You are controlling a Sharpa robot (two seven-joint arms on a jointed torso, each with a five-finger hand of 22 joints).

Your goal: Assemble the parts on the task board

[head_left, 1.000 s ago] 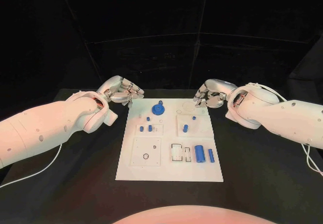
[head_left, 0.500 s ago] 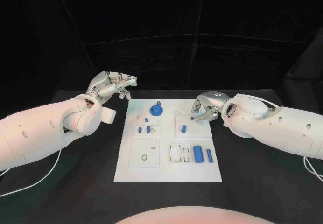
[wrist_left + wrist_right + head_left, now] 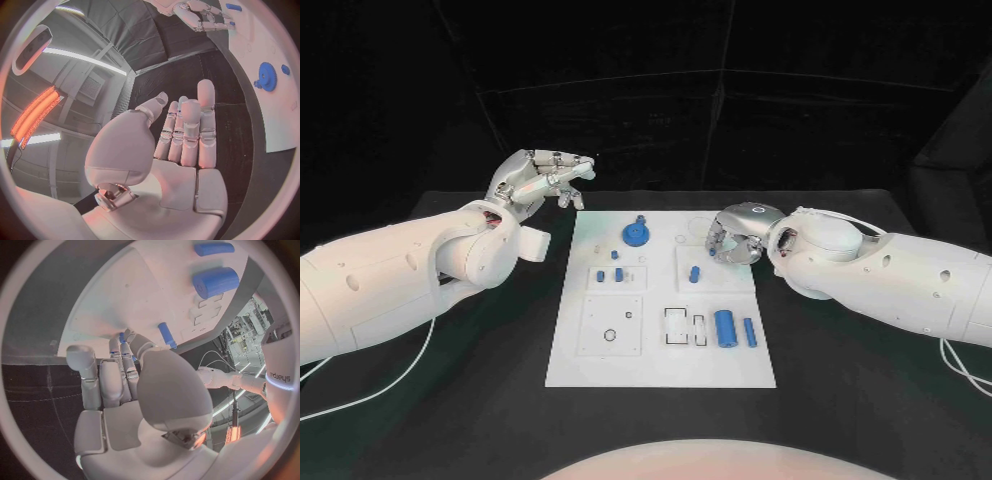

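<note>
The white task board (image 3: 661, 345) lies in the middle of the table. On it are a blue gear (image 3: 636, 235), small blue pegs (image 3: 609, 274), another peg (image 3: 694, 272), a thick blue cylinder (image 3: 727, 327) and a thin one (image 3: 750, 332). My left hand (image 3: 542, 176) is raised off the board's far left corner, fingers partly bent and together, holding nothing (image 3: 187, 135). My right hand (image 3: 737, 236) hovers low over the board's far right part. Its fingertips (image 3: 123, 347) are right at a small blue peg (image 3: 122, 336), with the thumb apart. Whether they touch it is unclear.
The board has a square plate with holes (image 3: 615, 325) at near left and rectangular slots (image 3: 684, 326) beside the cylinders. Black table (image 3: 862, 380) surrounds the board on all sides. Both white forearms flank the board's far half.
My left hand has lifted up and back from the board's corner and kept its fingers partly bent. My right hand has moved in and down over the board's far right part.
</note>
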